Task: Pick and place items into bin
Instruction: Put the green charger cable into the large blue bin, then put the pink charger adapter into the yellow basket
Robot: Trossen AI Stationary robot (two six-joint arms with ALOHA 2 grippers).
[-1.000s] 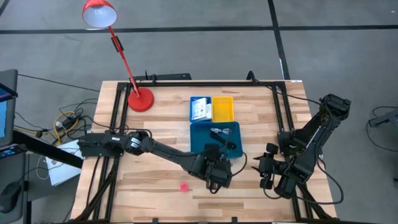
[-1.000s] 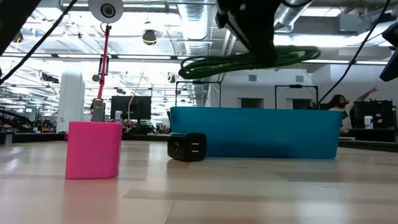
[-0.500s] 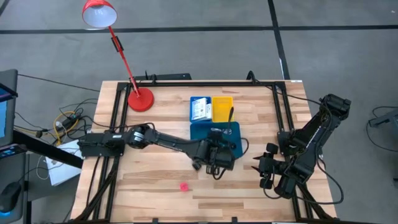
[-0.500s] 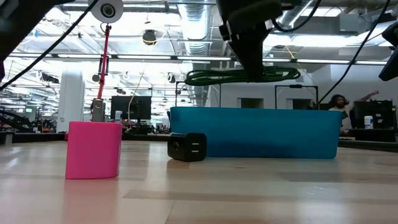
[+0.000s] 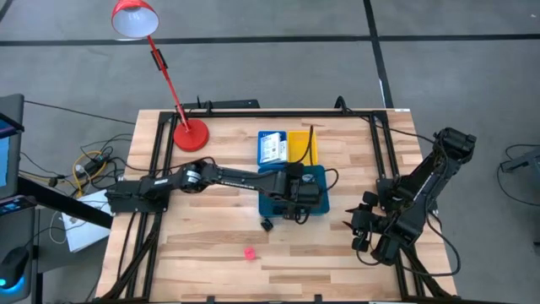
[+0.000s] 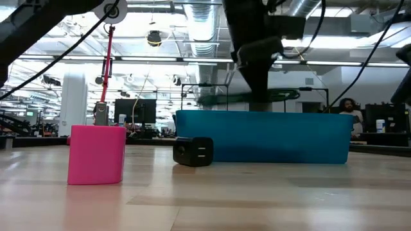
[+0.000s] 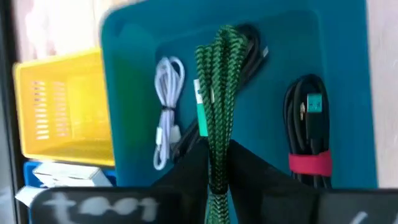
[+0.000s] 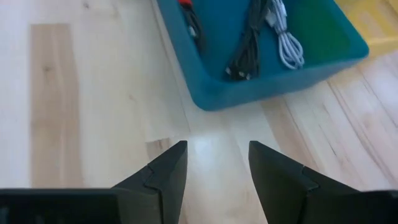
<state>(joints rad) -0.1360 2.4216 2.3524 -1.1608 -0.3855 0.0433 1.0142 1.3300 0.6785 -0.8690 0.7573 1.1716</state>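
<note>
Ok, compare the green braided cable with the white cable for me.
The green braided cable is thick and held up in the left gripper above the big teal tray; the white cable is thin and lies loose on that tray's floor. The green one is a fat folded bundle, the white one a slim tied loop. Both are coiled cables.

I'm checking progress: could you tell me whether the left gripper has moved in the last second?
Yes: the left gripper carried the green cable further over the teal tray.

The big tray (image 7: 140,43) is teal-blue, and the small tray (image 7: 62,102) beside it is yellow. The braided cable (image 7: 217,99) is green with black, the thin cable (image 7: 165,112) is white, and the black cable (image 7: 308,127) has a red band. The block (image 6: 96,154) is pink, and the small piece (image 6: 193,152) looks black, I think.
</note>
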